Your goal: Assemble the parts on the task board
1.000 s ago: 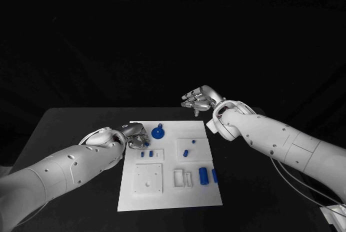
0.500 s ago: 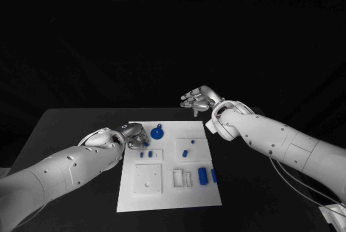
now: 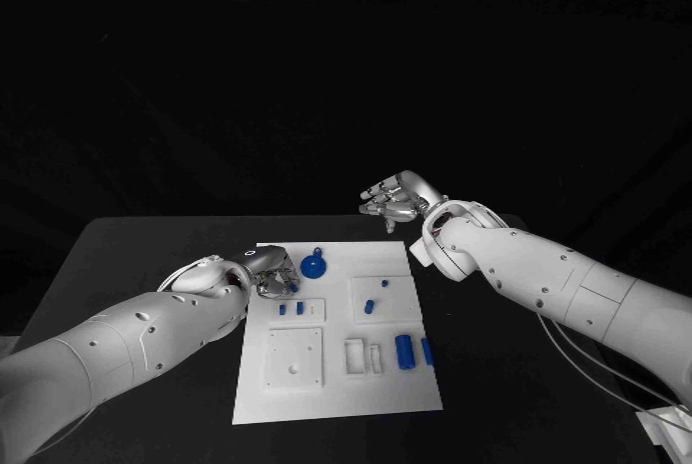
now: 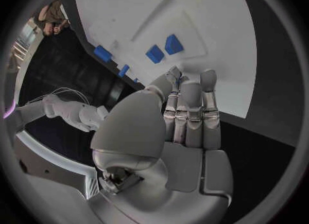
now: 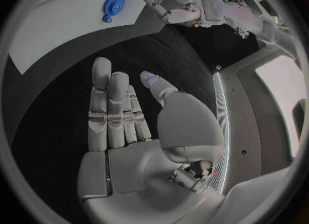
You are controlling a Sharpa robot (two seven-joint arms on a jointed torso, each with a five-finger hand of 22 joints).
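- The flat white rectangular task board (image 3: 339, 334) lies in the middle of the black desk (image 3: 130, 254).
- The left robot hand (image 3: 274, 271) sits at the board's far left corner, fingers curled together; a small blue piece (image 3: 293, 281) shows at its fingertips, seemingly pinched, though the head view is too poor to be certain.
- The round blue disc with a small tab (image 3: 316, 265) lies on the board just beside that hand.
- Small blue pegs (image 3: 293, 308), a blue slanted peg (image 3: 371, 306) and two blue cylinders (image 3: 414, 351) on their sides sit nearer the board's middle and near edge.
- The right robot hand (image 3: 392, 200) hovers beyond the board's far right corner, fingers straight and side by side, holding nothing.
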